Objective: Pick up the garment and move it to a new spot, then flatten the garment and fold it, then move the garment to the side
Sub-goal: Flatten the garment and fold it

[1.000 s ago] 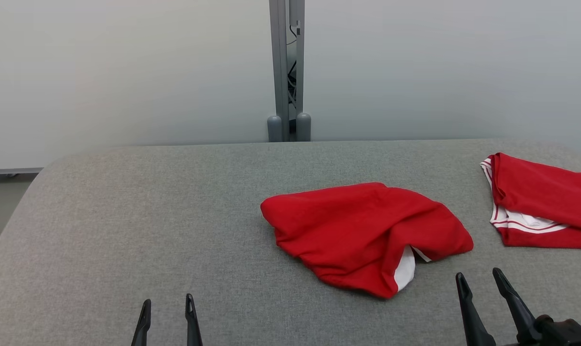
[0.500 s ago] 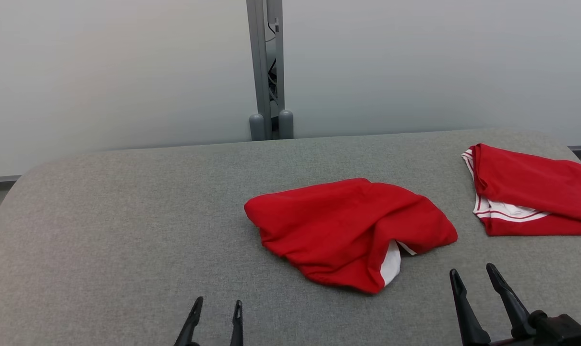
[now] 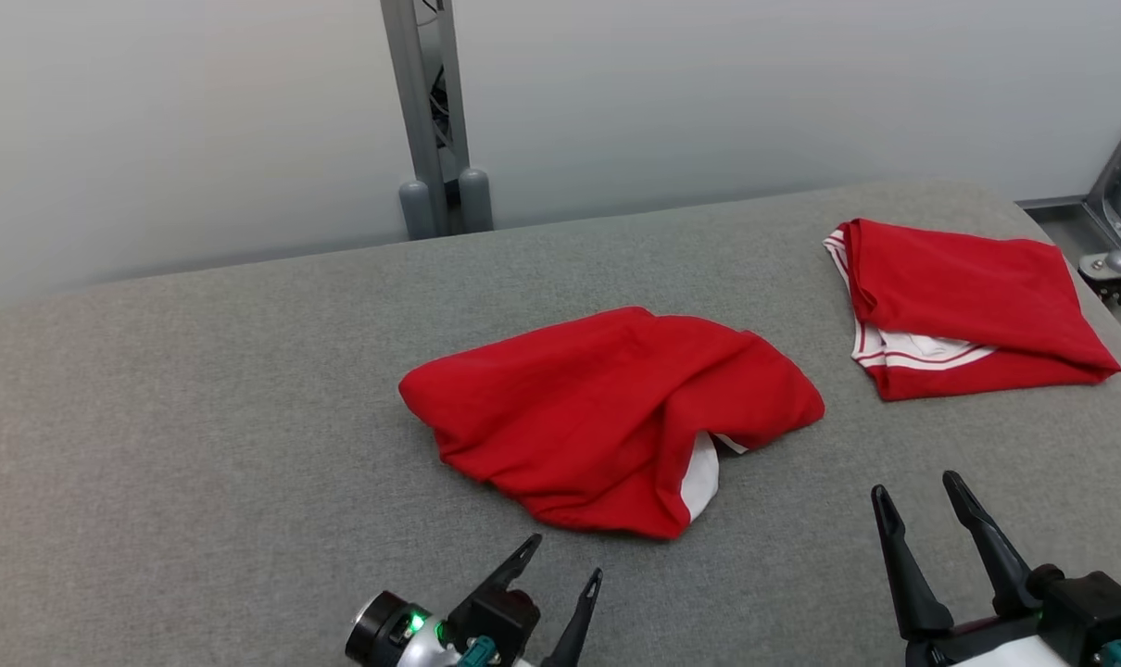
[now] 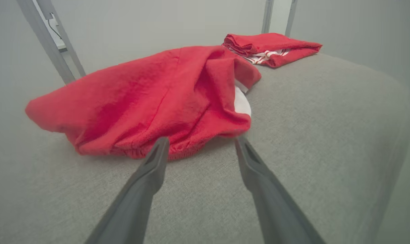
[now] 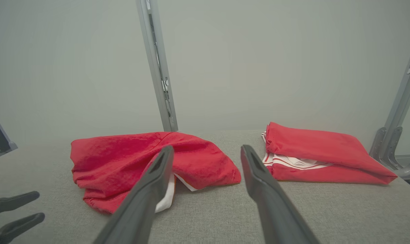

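We see the garment [image 3: 607,417] crumpled at the centre of the frame on the table [image 3: 199,417], with white fabric showing at its lower edge. Our left gripper [image 3: 566,556] is at bottom centre, jaws wide and empty, tips just beside the garment. Our right gripper [image 3: 915,484], lower right, is also wide and empty. A folded shirt [image 3: 959,296] lies upper right.
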Controlling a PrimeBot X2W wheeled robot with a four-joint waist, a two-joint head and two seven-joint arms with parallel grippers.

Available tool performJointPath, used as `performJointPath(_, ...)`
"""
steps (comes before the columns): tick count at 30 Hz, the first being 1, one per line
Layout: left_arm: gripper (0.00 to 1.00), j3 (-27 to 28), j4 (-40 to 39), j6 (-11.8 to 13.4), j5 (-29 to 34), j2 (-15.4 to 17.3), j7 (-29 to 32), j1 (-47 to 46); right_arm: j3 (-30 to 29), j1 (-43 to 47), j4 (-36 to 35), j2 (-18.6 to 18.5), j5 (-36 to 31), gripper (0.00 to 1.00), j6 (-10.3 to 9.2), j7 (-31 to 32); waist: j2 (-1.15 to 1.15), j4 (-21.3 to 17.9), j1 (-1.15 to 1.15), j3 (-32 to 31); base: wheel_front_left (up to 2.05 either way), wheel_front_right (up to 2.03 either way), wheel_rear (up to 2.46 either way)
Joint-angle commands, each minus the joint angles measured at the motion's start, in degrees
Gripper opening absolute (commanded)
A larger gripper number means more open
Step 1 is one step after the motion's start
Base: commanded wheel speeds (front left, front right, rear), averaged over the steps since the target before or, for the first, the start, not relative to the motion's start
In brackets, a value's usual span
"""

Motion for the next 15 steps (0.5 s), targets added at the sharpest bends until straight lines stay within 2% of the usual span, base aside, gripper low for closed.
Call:
performJointPath(1, 1.0, -0.6, 1.8, 0.4, 0.7, 0.4, -0.2, -1.8, 0.1, -0.6, 0.0, -0.4, 0.2, 1.0, -0.01, 0.0, 0.0, -1.1, 0.0, 1.2, 0.0, 0.0, 0.0)
performJointPath(6, 1.0, -5.9, 12.4, 3.1, 4.1, 0.4, -0.2, -11.6, 1.6, -2.5, 0.2, -1.4, 1.6, 1.0, -0.01, 0.0, 0.0, -2.7, 0.0, 5.5, 0.0, 0.0, 0.0)
performJointPath(9, 1.0, -7.2, 15.7, 5.1, 4.4, 0.3, -0.2, -15.8, 2.5, -3.9, 0.5, -1.9, 2.8, 1.0, -0.02, 0.0, 0.0, -3.5, 0.0, 7.5, 0.0, 0.0, 0.0)
performJointPath(15, 1.0, -10.2, 20.3, 4.9, 4.7, 0.3, -0.2, -20.3, 3.4, -6.4, 0.6, -2.8, 4.1, 1.0, -0.02, 0.0, 0.0, -5.2, 0.0, 10.3, 0.0, 0.0, 0.0)
